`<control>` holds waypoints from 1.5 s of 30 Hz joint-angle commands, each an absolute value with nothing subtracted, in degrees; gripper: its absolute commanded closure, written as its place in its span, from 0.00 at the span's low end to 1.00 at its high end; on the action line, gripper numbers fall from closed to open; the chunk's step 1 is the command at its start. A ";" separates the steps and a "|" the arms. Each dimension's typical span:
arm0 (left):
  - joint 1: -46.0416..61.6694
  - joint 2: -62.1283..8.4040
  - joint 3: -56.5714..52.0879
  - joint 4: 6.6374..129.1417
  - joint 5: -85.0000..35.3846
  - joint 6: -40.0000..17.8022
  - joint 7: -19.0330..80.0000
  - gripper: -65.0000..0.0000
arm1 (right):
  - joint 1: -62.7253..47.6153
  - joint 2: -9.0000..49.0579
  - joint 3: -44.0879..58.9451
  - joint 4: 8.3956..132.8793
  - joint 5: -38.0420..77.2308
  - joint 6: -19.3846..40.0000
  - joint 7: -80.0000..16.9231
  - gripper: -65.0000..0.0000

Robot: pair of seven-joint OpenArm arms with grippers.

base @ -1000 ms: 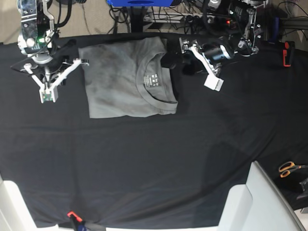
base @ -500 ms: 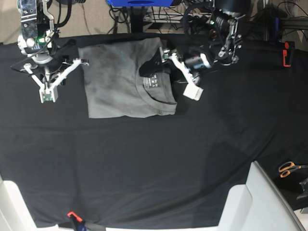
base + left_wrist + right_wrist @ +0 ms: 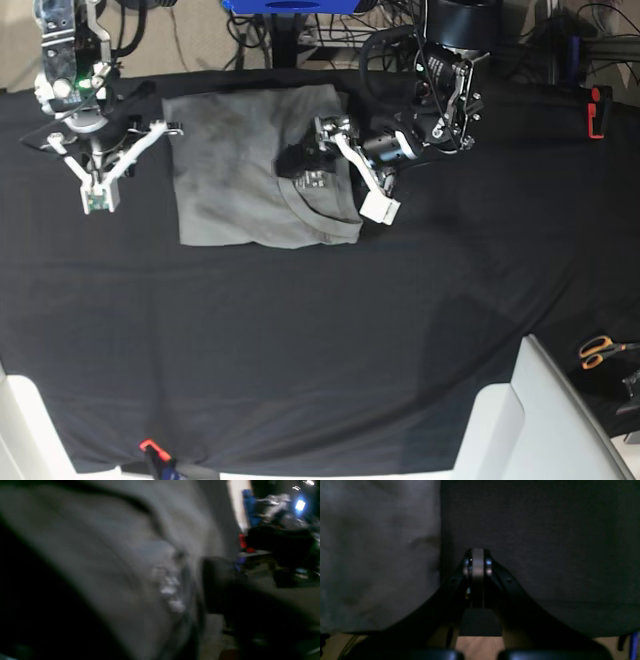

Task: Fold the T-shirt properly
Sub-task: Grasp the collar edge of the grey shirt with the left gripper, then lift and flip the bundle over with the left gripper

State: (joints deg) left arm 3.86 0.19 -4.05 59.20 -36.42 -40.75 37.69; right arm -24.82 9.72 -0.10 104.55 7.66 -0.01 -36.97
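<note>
The grey T-shirt (image 3: 230, 170) lies folded into a rectangle at the back of the black table cloth (image 3: 300, 330), collar and white neck label (image 3: 312, 180) on its right side. My left gripper (image 3: 335, 185) is open over the collar, its white finger (image 3: 372, 195) off the shirt's right edge and its black finger (image 3: 297, 160) over the shirt. The left wrist view is blurred and shows the shirt (image 3: 100, 555) and label (image 3: 170, 592) close up. My right gripper (image 3: 100, 195) is shut and empty, left of the shirt; its wrist view shows closed fingertips (image 3: 477, 562) beside the shirt's edge (image 3: 370, 555).
A white bin (image 3: 520, 420) stands at the front right corner. Orange-handled scissors (image 3: 600, 350) lie off the cloth at the right. A red clamp (image 3: 597, 110) sits at the back right and an orange clip (image 3: 150, 447) at the front edge. Cables and stands crowd the back.
My left arm has swung left from beside the shirt to over its collar, still open. The shirt's right edge has shifted slightly. The right arm has not moved.
</note>
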 commanded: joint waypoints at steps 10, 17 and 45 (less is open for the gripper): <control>4.79 0.40 -4.18 59.82 -34.15 -40.00 40.84 1.00 | -24.75 10.33 0.31 105.36 7.25 -0.22 -35.65 1.00; 7.16 -0.22 -3.91 68.44 -34.24 -33.36 43.74 1.00 | -24.57 10.33 0.31 105.27 7.16 -0.22 -35.56 1.00; -33.27 -11.38 56.84 71.25 -33.71 -24.31 60.18 1.00 | -24.57 9.98 0.31 105.36 7.43 -0.22 -35.56 1.00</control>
State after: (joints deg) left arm -32.14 -11.33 57.45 70.57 -33.65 -24.12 60.10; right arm -24.67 9.63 0.05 104.51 7.51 -0.19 -36.64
